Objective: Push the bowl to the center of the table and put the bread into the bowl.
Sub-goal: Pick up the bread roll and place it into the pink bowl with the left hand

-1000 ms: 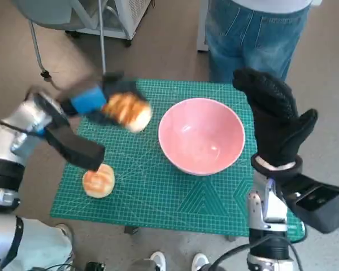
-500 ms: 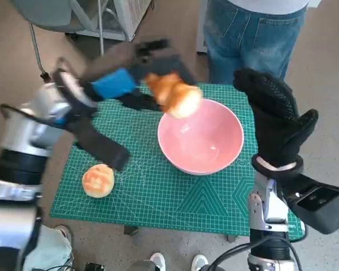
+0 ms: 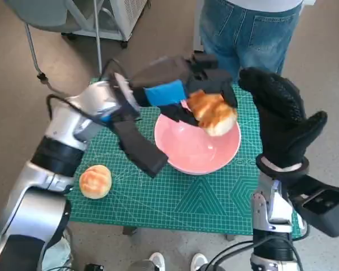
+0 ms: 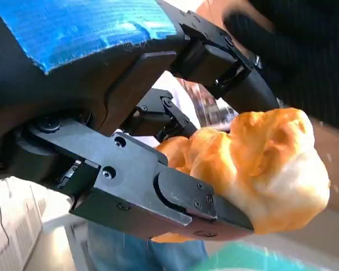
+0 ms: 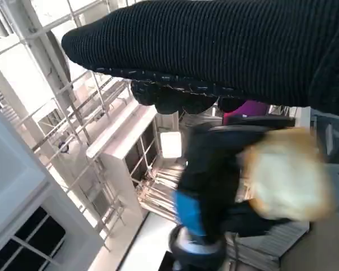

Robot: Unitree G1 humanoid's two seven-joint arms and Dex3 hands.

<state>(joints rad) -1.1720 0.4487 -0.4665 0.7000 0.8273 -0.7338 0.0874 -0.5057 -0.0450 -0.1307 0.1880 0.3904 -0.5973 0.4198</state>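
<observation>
The blue-taped black left hand [image 3: 183, 90] is gripping a golden crusty bread roll [image 3: 212, 112] above the pink round bowl [image 3: 195, 148] — the black-gloved right hand [image 3: 282, 121] is standing empty, fingers spread, just right of the bowl. A second round bun [image 3: 95, 180] is lying near-left on the green mat [image 3: 198, 206].

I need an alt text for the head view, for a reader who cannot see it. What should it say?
The robot's left hand holds a golden bread roll above the pink bowl on a green cutting mat. A second roll lies on the mat, and the gloved right hand stands open beside the bowl.
</observation>
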